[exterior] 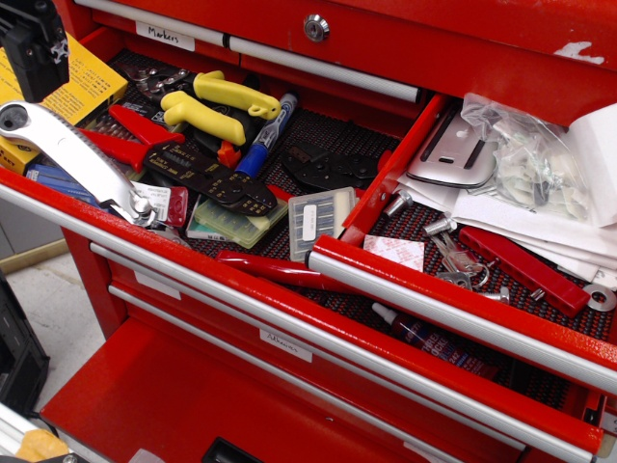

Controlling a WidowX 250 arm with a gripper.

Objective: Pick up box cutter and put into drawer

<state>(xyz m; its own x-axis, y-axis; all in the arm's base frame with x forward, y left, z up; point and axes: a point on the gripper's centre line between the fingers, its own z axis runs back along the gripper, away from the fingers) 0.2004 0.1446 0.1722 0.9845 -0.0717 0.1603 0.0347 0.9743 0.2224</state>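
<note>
The box cutter (77,154) is a long flat silver-grey handle with a round hole at its upper left end. It lies slanted over the left front of the wider drawer, tip down toward the drawer's front bar. My gripper (34,53) is a black block at the top left corner, just above the hole end and apart from it; the lower end of its jaws is in view. The narrower red drawer (463,304) stands open at the right, with a chrome front bar, black mesh liner, white papers (540,222), a clear plastic bag (525,154) and keys (453,256).
The wider drawer holds yellow-handled pliers (217,106), a yellow box (82,82), a blue marker (270,135), red-handled crimpers and small plastic cases. A red flat bar tool (521,270) lies in the narrower drawer. A red wall (395,164) divides the two drawers.
</note>
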